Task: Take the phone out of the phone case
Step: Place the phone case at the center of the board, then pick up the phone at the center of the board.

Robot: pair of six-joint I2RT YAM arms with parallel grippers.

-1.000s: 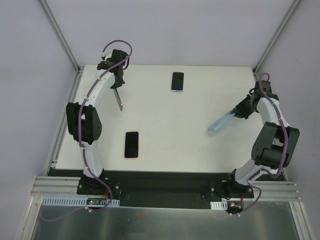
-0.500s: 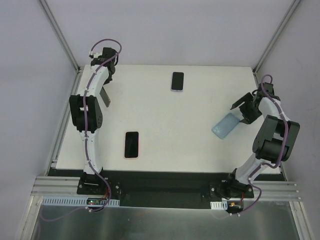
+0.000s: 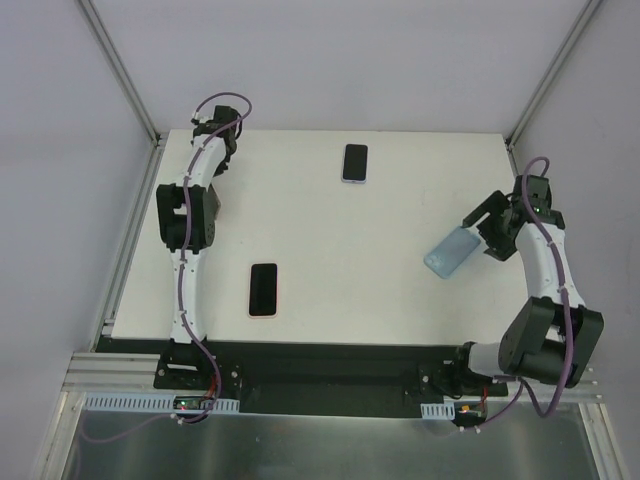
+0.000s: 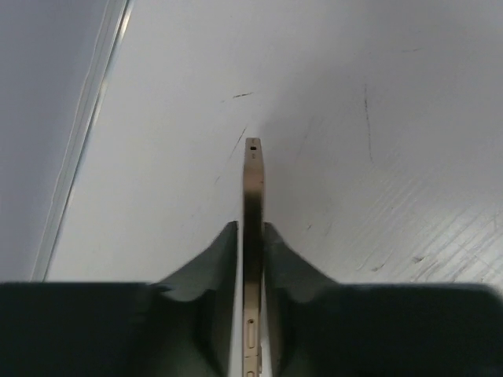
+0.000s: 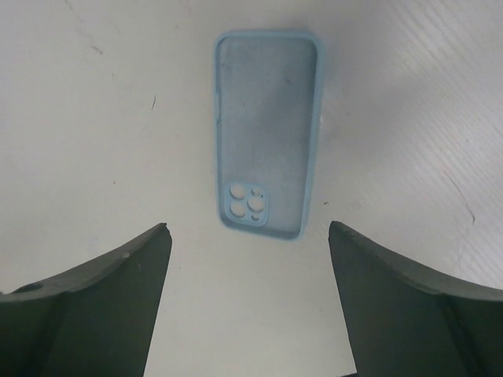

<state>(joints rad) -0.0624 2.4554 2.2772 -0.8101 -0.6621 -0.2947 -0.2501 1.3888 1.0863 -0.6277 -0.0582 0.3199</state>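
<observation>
Currently, operator, your items stand as follows.

Item 1, phone case point(image 5: 267, 133): light blue, soft-looking, rounded corners, raised rim. It lies flat on the white table point(image 3: 330, 230) with the inner face up and a cluster of camera cut-outs at the end farthest from the right wrist camera. In the top view it sits toward the right side of the table, just beside the right gripper point(image 3: 484, 230).

Item 2, phone point(image 4: 252, 173): seen edge-on as a thin gold band with side buttons, above the table. The left gripper point(image 4: 251, 232) pinches it, one finger on each flat face.

Item 3, right gripper: jaws spread wide, touching nothing, with the case between and beyond the fingertips.

Item 4, bystanders: a dark-screened phone in a pink case point(image 3: 263, 290) near the front, and a pale-rimmed phone point(image 3: 355, 163) near the back.

Changes over the last second: the right gripper held the case tilted off the table and has let it go. The left arm has drawn back toward the far left corner, and the top view shows only part of its phone.
</observation>
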